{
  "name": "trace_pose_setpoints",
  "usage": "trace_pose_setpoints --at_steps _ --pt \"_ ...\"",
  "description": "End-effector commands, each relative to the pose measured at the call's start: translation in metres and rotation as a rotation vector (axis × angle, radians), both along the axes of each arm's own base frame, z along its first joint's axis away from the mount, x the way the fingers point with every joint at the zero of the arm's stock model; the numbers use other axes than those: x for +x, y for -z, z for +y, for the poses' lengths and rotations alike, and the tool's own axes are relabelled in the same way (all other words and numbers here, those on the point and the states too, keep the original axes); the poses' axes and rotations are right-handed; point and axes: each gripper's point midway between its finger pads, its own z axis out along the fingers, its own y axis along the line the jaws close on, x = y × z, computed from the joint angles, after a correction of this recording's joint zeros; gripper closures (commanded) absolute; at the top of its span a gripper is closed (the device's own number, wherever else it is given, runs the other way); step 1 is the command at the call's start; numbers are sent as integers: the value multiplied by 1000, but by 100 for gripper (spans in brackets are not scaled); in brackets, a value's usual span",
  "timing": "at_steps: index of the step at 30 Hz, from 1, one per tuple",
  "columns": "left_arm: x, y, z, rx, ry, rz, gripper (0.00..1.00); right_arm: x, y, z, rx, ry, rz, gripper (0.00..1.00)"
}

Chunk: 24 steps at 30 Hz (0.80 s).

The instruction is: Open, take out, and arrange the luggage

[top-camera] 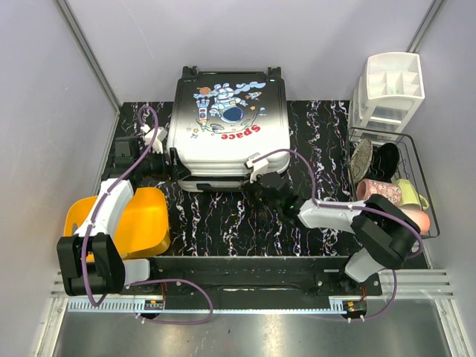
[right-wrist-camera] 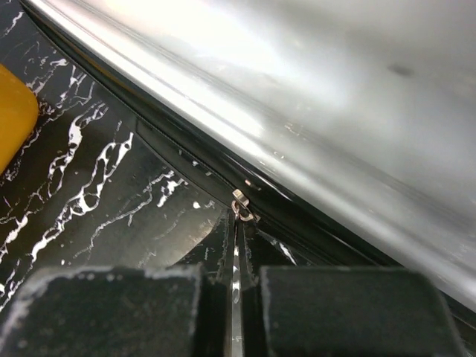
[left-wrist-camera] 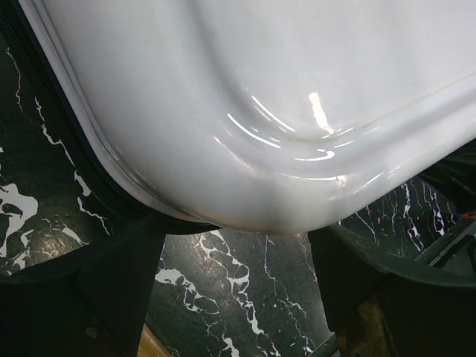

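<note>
We record: table point(top-camera: 327, 141), black marble; luggage point(top-camera: 223, 141), closed, lying flat at its far middle, astronaut panel up; left gripper point(left-wrist-camera: 236, 256), jaws apart astride the luggage's near-left corner; right gripper point(right-wrist-camera: 236, 230), jaws together, pinching the zip pull point(right-wrist-camera: 242, 207) on the near edge.

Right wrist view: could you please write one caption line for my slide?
Right fingers shut on the zipper pull at the black seam of the closed luggage, marbled table beneath.

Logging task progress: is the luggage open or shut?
Shut. The luggage lies flat with its two halves closed together; no lining shows.
</note>
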Motion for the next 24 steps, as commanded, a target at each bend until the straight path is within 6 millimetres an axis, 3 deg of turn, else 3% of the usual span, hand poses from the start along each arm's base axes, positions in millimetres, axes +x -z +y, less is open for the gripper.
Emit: trace_pose_setpoints --at_steps 1,2,4,5,7,9,12,15,18,20,23,24 --pt "-7 -9 -28 -86 94 0 19 -17 -57 65 155 -141 -101 100" --pt "-11 -13 -27 -84 104 9 17 -13 -56 63 143 -119 -110 100" --pt "-5 -41 -20 -103 112 -58 12 -9 -53 53 110 -78 -132 100" --pt "2 -60 0 -119 54 -113 11 -8 -56 48 98 -66 -148 100" --pt "11 -87 19 -139 -4 -175 7 -6 -52 36 74 -32 -155 100" --pt "23 -102 45 -87 -64 -217 5 -9 -50 28 62 -22 -152 100" --pt "42 -99 57 -67 -85 -198 4 -9 -43 20 43 7 -131 100" --pt "60 -87 51 -131 -48 -142 6 -3 -42 11 38 44 -132 100" --pt "72 -74 33 -188 0 -109 7 3 -42 1 29 59 -132 100" --pt "73 -72 10 -219 52 -103 9 3 -43 -6 27 55 -132 100" --pt "54 -65 -32 -249 139 -74 14 1 -43 -22 23 51 -126 100" --pt "43 -53 -42 -257 152 -39 15 1 -43 -29 21 56 -125 100"
